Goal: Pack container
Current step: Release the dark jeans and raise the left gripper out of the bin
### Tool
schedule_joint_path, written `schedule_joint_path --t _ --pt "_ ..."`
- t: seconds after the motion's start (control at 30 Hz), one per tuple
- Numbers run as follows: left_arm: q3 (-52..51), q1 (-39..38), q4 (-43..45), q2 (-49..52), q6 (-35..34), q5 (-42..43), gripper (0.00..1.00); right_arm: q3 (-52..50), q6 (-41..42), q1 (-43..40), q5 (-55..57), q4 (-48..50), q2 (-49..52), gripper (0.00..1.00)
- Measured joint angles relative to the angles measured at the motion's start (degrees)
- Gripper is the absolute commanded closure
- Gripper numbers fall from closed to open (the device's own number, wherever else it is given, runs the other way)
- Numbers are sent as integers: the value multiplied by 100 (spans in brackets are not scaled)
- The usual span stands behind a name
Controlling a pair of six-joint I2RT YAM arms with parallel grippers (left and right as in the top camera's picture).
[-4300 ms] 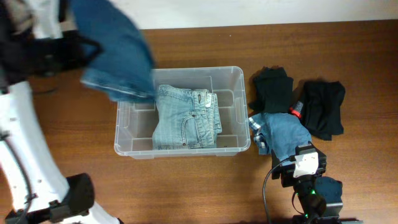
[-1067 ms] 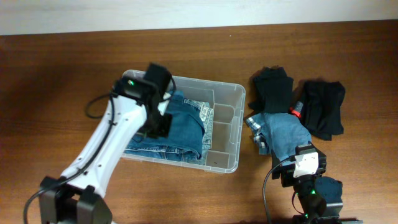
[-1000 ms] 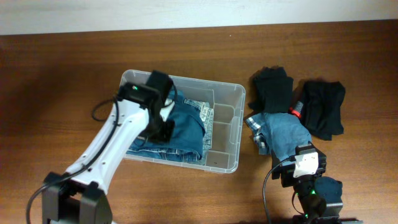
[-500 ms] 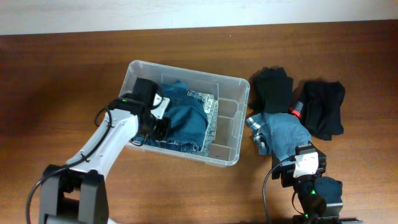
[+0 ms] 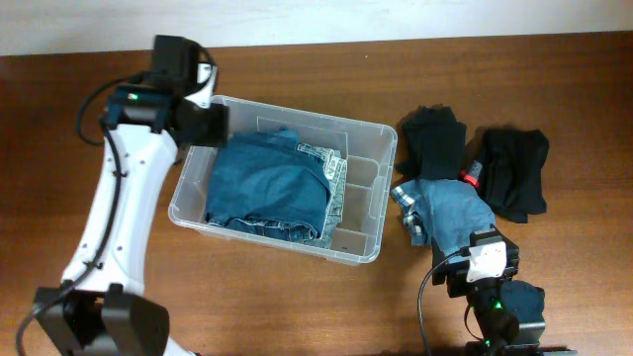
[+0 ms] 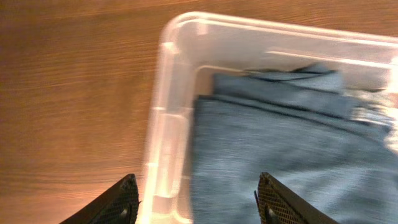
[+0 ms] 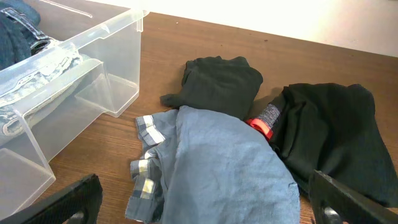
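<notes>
The container [image 5: 297,110], a clear plastic bin, sits slightly askew at the table's middle. Folded dark blue jeans [image 5: 267,183] lie in it on top of lighter jeans [image 5: 334,180]. My left gripper [image 5: 205,127] hangs open above the bin's back left corner. In the left wrist view it [image 6: 198,202] straddles the bin's rim [image 6: 163,143], one finger over the wood and one over the dark jeans [image 6: 280,155], holding nothing. My right gripper [image 7: 208,205] stands wide open low over a light blue garment [image 7: 230,168], not touching it.
To the right of the bin lies a pile of clothes: the light blue garment [image 5: 450,213], a black folded piece [image 5: 435,138], another black piece [image 5: 514,173] and a red-and-grey sock [image 5: 471,175]. The bin's right compartment [image 5: 361,213] holds no clothes.
My left gripper has opened, let go of the dark jeans inside the bin and risen toward the back left corner. The bin has turned slightly. The right arm has stayed still.
</notes>
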Motion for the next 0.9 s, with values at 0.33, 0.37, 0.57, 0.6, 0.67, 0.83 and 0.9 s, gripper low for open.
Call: schedule_joint_path --t 0.33,0.37,0.57,0.6,0.67,0.83,0.9 --pt "-39 870 267 1344 1235 734 60 0 0 0 0 0 0 2" --pt "-39 868 289 1394 1340 837 64 0 -4 0 0 0 0 2" --pt "-39 861 293 1405 1453 964 99 0 2 0 2 2 0 2" --pt "-39 861 289 1408 1408 964 99 0 -2 0 0 0 0 2" --pt "-39 855 284 1408 1296 898 99 0 0 0 0 0 0 1" --pt "-31 824 136 1408 693 603 99 0 -2 0 0 0 0 1" --pt "-15 796 35 1408 297 372 99 0 -2 0 0 0 0 1"
